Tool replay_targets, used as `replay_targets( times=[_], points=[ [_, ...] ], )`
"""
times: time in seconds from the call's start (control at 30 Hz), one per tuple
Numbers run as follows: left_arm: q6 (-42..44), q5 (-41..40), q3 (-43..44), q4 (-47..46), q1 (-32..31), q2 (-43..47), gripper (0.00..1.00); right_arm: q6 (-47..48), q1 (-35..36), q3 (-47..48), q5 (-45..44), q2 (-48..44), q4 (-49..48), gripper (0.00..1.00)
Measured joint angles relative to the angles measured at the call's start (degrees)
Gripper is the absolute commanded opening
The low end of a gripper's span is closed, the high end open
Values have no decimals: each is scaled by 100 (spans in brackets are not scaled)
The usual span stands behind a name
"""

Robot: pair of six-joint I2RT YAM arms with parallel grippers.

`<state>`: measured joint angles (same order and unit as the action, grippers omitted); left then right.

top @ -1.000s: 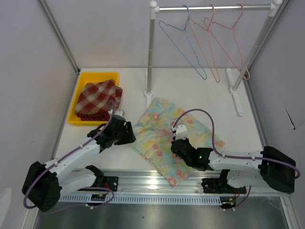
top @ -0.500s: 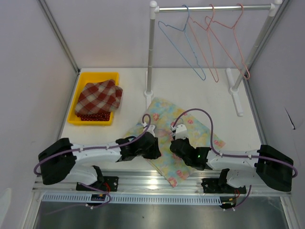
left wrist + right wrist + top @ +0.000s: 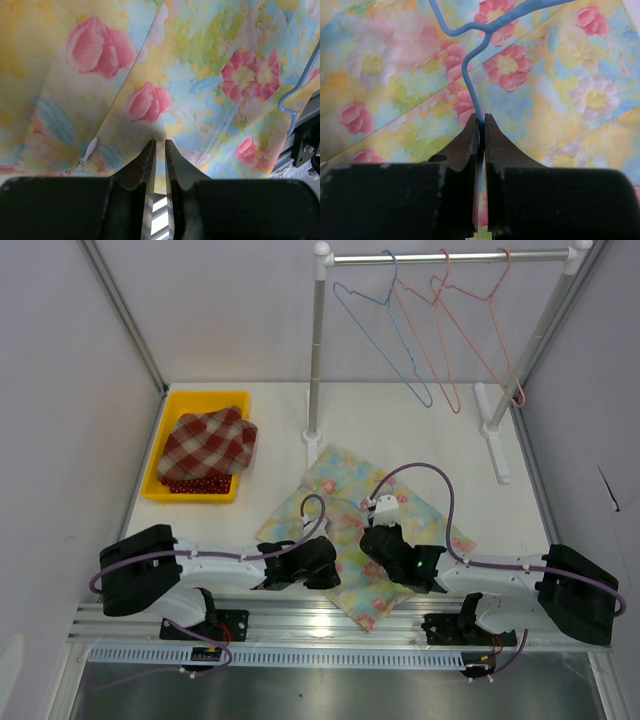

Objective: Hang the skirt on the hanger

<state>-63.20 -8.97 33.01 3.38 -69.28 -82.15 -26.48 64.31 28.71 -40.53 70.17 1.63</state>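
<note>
The floral skirt (image 3: 345, 478) lies flat on the white table in front of both arms. A blue wire hanger (image 3: 470, 85) lies on it, and part of the hanger shows at the skirt's edge in the left wrist view (image 3: 287, 100). My right gripper (image 3: 370, 530) is over the skirt's middle, shut on the hanger's hook wire (image 3: 481, 120). My left gripper (image 3: 328, 562) is at the skirt's near left edge. Its jaws stand together with a thin slit, tips on the fabric (image 3: 160, 142). I see nothing held between them.
A clothes rack (image 3: 315, 350) stands at the back with a blue hanger (image 3: 385, 335) and two pink hangers (image 3: 470, 320) on its bar. A yellow bin (image 3: 165, 465) at back left holds a plaid cloth (image 3: 205, 440). A metal rail (image 3: 300, 615) runs along the near edge.
My left arm swung from beside the yellow bin rightward to the skirt's near left edge. The right gripper stayed shut on the hanger and shifted slightly back.
</note>
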Motion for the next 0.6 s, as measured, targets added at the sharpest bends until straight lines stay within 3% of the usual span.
replay_targets(
  times=[0.6],
  points=[
    [-273, -116, -485, 597, 122, 820, 18, -9, -22, -264, -435, -85, -247, 0]
  ],
)
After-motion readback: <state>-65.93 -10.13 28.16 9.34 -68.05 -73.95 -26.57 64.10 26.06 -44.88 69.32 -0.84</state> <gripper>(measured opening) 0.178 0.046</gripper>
